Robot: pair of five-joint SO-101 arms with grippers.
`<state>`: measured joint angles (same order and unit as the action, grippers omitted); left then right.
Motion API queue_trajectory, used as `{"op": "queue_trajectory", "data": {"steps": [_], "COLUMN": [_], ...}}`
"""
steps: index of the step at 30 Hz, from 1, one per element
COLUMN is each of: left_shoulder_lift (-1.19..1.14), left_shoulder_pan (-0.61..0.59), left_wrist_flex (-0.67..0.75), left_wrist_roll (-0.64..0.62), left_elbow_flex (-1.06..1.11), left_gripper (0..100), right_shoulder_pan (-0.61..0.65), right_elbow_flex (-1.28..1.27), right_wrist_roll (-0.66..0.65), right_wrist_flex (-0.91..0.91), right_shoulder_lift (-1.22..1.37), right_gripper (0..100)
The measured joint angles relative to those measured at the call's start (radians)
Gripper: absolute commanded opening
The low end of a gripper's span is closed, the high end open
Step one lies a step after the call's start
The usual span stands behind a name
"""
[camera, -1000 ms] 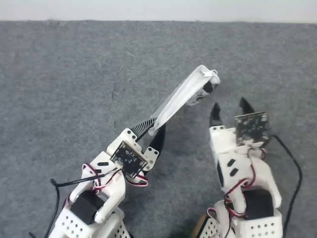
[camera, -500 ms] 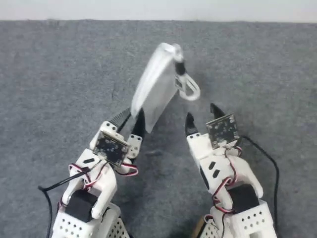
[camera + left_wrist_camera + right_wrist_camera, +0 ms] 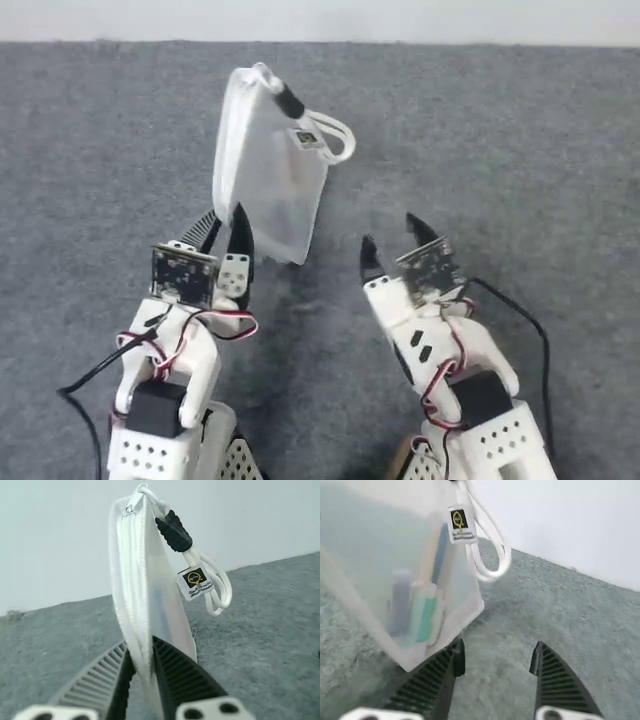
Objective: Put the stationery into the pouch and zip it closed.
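Nearest to me, my left gripper [image 3: 225, 225] is pinching the lower edge of the pouch [image 3: 270, 180]. The ribbed finger and the black finger are pressed onto either face of it, with the thin white edge running up between them in the left wrist view. Beside it, my right gripper [image 3: 390, 235] holds nothing. Its two dark fingers are spread, with bare grey tabletop [image 3: 500, 130] showing in the gap between them. The pouch's lower corner hangs just ahead of the right gripper's inner finger, apart from it. From the left gripper the pouch rises up and away, held clear of the tabletop, its translucent broad face turned towards the right gripper. Through that face, in the right wrist view, I see the stationery [image 3: 422, 610] inside. Several pen-like sticks in blue, teal and purple stand close together in the lower part of the pouch. At the pouch's far top corner, beyond both grippers, sits a black zip pull [image 3: 288, 100]. I cannot tell whether the zip is fully shut. A white cord loop [image 3: 335, 135] hangs from that pull on the right gripper's side, and a small square tag [image 3: 306, 138] lies against the pouch where the loop begins. Farther out, the grey tabletop runs to a pale wall [image 3: 250, 515].
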<state>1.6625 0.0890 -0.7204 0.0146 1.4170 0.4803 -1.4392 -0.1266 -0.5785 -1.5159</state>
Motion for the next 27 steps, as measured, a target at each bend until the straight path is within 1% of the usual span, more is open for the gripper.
{"op": "queue_trajectory", "data": {"steps": [4,9,13,15,18,22,27], "left_shoulder_lift": [-0.006,-0.006,-0.006,-0.006,-0.006,-0.006,-0.008], "left_shoulder_pan": [-0.04,-0.057,-0.057,-0.074,-0.138,-0.203,-0.216], "left_wrist_flex": [0.0,0.0,0.0,0.008,0.008,0.008,0.0], "left_wrist_roll": [-0.044,-0.087,-0.095,-0.127,-0.198,-0.311,-0.345], "left_elbow_flex": [0.0,0.0,0.0,0.0,0.002,0.002,-0.015], "left_gripper": [9,10,11,14,20,20,20], "right_shoulder_pan": [0.043,0.044,0.044,0.044,0.044,0.044,0.044], "right_elbow_flex": [-0.011,-0.011,-0.011,-0.011,-0.011,-0.011,-0.011], "right_wrist_roll": [-0.031,-0.038,-0.038,-0.038,-0.038,-0.04,-0.044], "right_wrist_flex": [0.005,0.005,0.005,0.005,0.005,0.005,0.005], "right_shoulder_lift": [0.0,0.0,0.0,0.0,0.0,0.0,0.0], "right_gripper": [20.5,20.5,20.5,20.5,20.5,20.5,20.5]}}
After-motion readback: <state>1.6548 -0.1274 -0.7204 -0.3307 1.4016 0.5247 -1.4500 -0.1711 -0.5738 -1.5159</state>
